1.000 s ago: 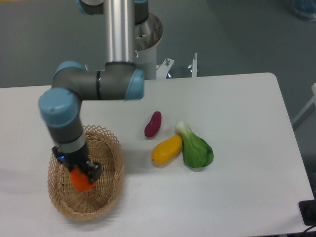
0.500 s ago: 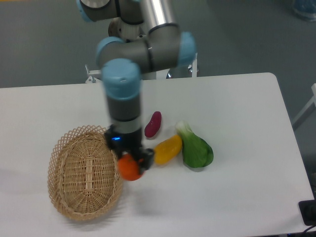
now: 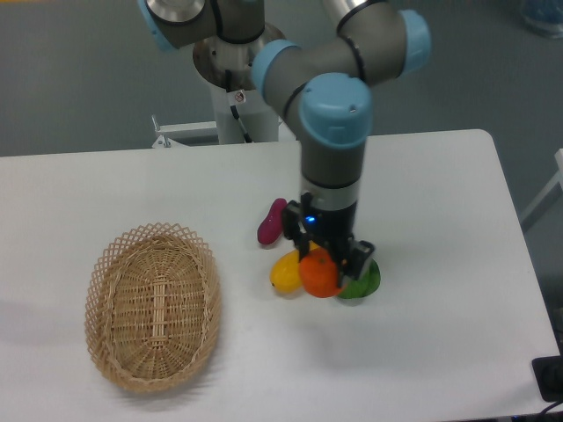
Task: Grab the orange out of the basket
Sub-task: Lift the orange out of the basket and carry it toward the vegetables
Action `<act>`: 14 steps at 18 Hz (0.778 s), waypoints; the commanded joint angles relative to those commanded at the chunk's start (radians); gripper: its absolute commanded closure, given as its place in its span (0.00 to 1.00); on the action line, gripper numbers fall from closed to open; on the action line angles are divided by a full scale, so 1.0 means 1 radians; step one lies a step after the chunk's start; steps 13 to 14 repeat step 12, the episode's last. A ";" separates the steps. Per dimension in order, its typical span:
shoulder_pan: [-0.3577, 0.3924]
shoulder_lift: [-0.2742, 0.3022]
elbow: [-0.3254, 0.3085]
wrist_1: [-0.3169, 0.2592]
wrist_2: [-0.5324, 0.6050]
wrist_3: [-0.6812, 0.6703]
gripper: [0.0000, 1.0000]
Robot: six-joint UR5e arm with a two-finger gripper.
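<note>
My gripper (image 3: 324,264) is shut on the orange (image 3: 320,275), a small round bright-orange fruit, and holds it above the table to the right of the basket. It hangs in front of the yellow-orange mango-like fruit (image 3: 285,271) and the green vegetable (image 3: 362,280), hiding much of both. The oval tan wicker basket (image 3: 152,305) sits at the left of the table with nothing in it.
A dark red-purple elongated vegetable (image 3: 272,221) lies behind the gripper on the white table (image 3: 440,220). The arm's base post (image 3: 230,70) stands at the table's back edge. A dark object (image 3: 550,378) sits at the table's right front corner.
The gripper has lifted the orange out of the basket and carried it right, past the basket's rim, to above the mango-like fruit and green vegetable. The basket now holds nothing.
</note>
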 joint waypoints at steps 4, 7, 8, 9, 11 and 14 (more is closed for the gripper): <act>0.022 0.002 0.005 0.000 -0.005 0.022 0.53; 0.022 0.003 0.003 0.000 -0.009 0.022 0.53; 0.023 0.005 0.003 0.000 -0.009 0.022 0.53; 0.022 0.005 0.002 -0.002 -0.014 0.022 0.53; 0.025 0.006 0.002 -0.003 -0.020 0.022 0.53; 0.026 0.006 0.002 -0.009 -0.023 0.022 0.53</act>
